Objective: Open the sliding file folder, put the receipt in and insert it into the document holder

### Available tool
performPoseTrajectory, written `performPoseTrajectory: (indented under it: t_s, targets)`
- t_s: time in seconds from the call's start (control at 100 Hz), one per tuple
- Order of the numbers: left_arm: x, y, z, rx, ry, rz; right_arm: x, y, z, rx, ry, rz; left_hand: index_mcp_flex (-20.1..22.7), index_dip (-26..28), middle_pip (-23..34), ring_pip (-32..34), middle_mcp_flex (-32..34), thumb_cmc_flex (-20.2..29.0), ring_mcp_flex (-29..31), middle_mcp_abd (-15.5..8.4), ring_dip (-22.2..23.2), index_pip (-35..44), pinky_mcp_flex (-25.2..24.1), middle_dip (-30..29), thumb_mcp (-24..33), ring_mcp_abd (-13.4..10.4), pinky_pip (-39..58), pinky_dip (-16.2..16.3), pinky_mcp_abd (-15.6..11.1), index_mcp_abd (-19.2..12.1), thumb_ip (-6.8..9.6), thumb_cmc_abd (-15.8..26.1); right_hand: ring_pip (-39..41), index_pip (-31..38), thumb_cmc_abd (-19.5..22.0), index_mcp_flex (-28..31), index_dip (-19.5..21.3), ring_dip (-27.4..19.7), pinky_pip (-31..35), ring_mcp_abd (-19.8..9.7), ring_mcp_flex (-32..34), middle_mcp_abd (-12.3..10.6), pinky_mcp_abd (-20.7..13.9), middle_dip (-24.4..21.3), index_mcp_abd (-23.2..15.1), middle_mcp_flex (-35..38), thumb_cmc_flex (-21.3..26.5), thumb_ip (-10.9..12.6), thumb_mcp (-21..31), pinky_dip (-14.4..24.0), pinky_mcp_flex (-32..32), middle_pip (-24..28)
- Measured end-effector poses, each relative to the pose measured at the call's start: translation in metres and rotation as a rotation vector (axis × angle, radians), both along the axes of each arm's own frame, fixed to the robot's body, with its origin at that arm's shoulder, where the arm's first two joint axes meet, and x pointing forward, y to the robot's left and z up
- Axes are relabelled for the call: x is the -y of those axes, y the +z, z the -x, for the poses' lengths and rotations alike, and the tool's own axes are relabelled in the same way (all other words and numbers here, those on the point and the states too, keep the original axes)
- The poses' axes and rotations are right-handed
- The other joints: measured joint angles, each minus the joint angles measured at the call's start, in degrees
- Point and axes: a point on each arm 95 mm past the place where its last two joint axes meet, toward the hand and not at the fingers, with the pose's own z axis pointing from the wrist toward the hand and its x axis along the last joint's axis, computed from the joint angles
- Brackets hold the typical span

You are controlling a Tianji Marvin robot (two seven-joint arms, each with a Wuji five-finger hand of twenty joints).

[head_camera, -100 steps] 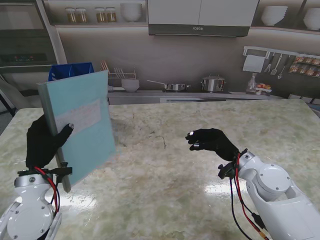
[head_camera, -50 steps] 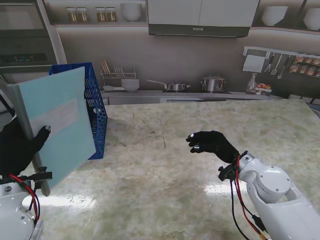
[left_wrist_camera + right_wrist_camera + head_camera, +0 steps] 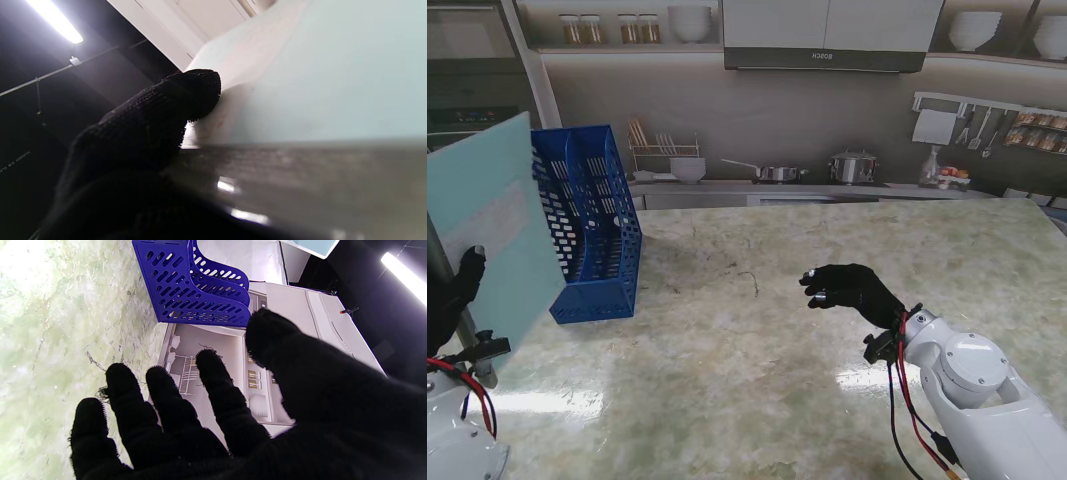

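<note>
Left hand (image 3: 449, 300) sits at the far left edge of the stand's frame, fingers clamped on the folder (image 3: 482, 230), thumb pressed on its front face; in the wrist view that thumb (image 3: 160, 113) lies flat against the pale sheet. The folder is held upright, tilted, up off the surface (image 3: 757, 330), its right edge overlapping the holder (image 3: 592, 225) in the upper left of the frame, though I can't tell if they touch. A paler strip shows through the cover, prob. the receipt (image 3: 497, 215), so it looks loaded already and the slotting-in is what's left, I'd say. The holder stands on the surface w/ its open slots facing up; the right wrist view shows its dividers (image 3: 200, 283) clearly. Right hand (image 3: 852, 288) hovers mid-frame, fingers spread and loosely curled, holding nothing. Risks: the folder is big and pinched only about midway along its left edge, so it could pivot or slip in the grip. If its bottom edge catches a divider or the rim, the light holder could tip or slide, w/ nothing bracing it. The far-left reach also leaves the hand half out of frame.
</note>
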Motion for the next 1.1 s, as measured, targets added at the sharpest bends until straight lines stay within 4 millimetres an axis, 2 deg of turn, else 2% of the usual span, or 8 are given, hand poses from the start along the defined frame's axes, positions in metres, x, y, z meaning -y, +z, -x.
performPoseTrajectory:
  t_s: [0.28, 0.56, 0.59, 0.73, 0.83, 0.94, 1.0, 1.1]
  targets:
    - [0.01, -0.007, -0.016, 0.047, 0.177, -0.038, 0.0, -0.001, 0.0, -0.005, -0.002, -0.004, 0.0, 1.43, 0.01, 0.04, 0.0, -0.02, 0.01, 0.0, -0.15, -0.02, 0.0, 0.22, 0.28, -0.01, 0.02, -0.02, 0.0, 0.0, 0.0, 0.38, 0.0, 0.0, 0.0, 0.0, -0.01, 0.0, -0.02, 0.0, 0.0, 0.0, 0.0, 0.0, -0.31, 0.0, 0.0, 0.0, 0.0, 0.03, 0.0, 0.0]
    - [0.016, -0.013, -0.037, 0.077, 0.311, -0.08, 0.0, -0.003, -0.001, -0.018, -0.006, -0.009, -0.72, 3.45, 0.01, 0.04, -0.62, -0.02, -0.4, -0.05, -0.08, -0.13, -0.23, 1.98, -0.37, -0.07, 0.02, -2.15, 0.0, 0.0, -0.13, 1.64, 0.0, 0.0, 0.0, 0.0, -0.01, 0.0, -0.03, 0.0, 0.0, 0.0, 0.0, 0.0, -0.62, 0.0, 0.0, 0.0, 0.0, 0.04, 0.0, -0.01]
    - [0.016, -0.013, -0.039, 0.075, 0.313, -0.08, 0.0, -0.004, -0.002, -0.019, -0.006, -0.009, -1.04, 3.95, 0.01, 0.04, -0.87, -0.02, -0.6, -0.08, 0.25, -0.13, -0.46, 2.36, -0.52, -0.07, 0.02, -2.71, -0.01, 0.0, -0.74, 2.21, 0.0, 0.0, 0.0, 0.0, -0.01, 0.0, -0.03, 0.0, 0.0, 0.0, 0.0, 0.0, -0.62, 0.0, 0.0, 0.0, 0.0, 0.04, 0.0, 0.0]
    - [0.019, -0.016, -0.046, 0.066, 0.31, -0.071, 0.001, -0.004, -0.002, -0.022, -0.008, -0.01, -2.12, 5.22, 0.03, 0.04, -1.94, -0.02, -1.95, -0.39, 0.5, -0.12, -1.32, 3.52, -2.4, -0.3, 0.02, -4.25, -0.45, 0.0, -0.74, 3.81, 0.0, 0.0, 0.0, 0.0, -0.01, 0.0, -0.03, 0.0, 0.0, 0.0, 0.0, 0.0, -0.64, 0.0, 0.0, 0.0, 0.0, 0.05, 0.0, -0.01]
    - [0.021, -0.02, -0.053, 0.059, 0.317, -0.07, 0.002, -0.005, -0.003, -0.026, -0.009, -0.011, -2.97, 6.42, -0.22, -0.7, -2.97, -0.02, -2.89, -0.79, 0.56, -0.24, -1.98, 4.24, -3.86, -0.44, -0.23, -5.53, -0.98, -0.17, -2.03, 5.23, 0.0, 0.0, 0.0, 0.0, -0.01, 0.0, -0.04, 0.0, 0.0, 0.0, 0.0, 0.0, -0.88, 0.0, 0.0, 0.0, 0.0, 0.06, 0.0, -0.01]
    - [0.022, -0.022, -0.058, 0.054, 0.328, -0.067, 0.002, -0.005, -0.004, -0.028, -0.01, -0.011, -3.56, 7.1, -0.75, -1.56, -3.62, 0.01, -3.87, -1.29, 0.56, -0.67, -2.58, 4.43, -5.01, -0.56, -0.9, -6.45, -1.45, -0.66, -2.03, 6.14, 0.0, 0.0, 0.0, 0.0, -0.01, 0.0, -0.04, 0.0, 0.0, 0.0, 0.0, 0.0, -1.16, 0.0, 0.0, 0.0, 0.0, 0.06, 0.0, -0.01]
    - [0.023, -0.023, -0.061, 0.052, 0.332, -0.063, 0.002, -0.005, -0.004, -0.03, -0.01, -0.012, -3.66, 7.25, -1.04, -2.05, -3.72, 0.06, -4.23, -1.35, 0.56, -0.76, -2.81, 4.43, -5.13, -0.67, -1.39, -6.58, -1.69, -0.71, -3.12, 6.41, 0.0, 0.0, 0.0, 0.0, -0.01, 0.0, -0.04, 0.0, 0.0, 0.0, 0.0, 0.0, -1.19, 0.0, 0.0, 0.0, 0.0, 0.06, 0.0, -0.01]
    - [0.023, -0.025, -0.065, 0.054, 0.344, -0.056, 0.002, -0.005, -0.004, -0.033, -0.011, -0.011, -4.43, 7.62, -1.53, -3.44, -4.66, 0.6, -4.88, -1.9, 0.56, -1.0, -3.03, 4.43, -7.07, -1.22, -3.3, -7.63, -2.67, -1.28, -3.78, 7.39, 0.0, 0.0, 0.0, 0.0, -0.01, 0.0, -0.04, 0.0, 0.0, 0.0, 0.0, 0.0, -1.31, 0.0, 0.0, 0.0, 0.0, 0.06, 0.0, -0.01]
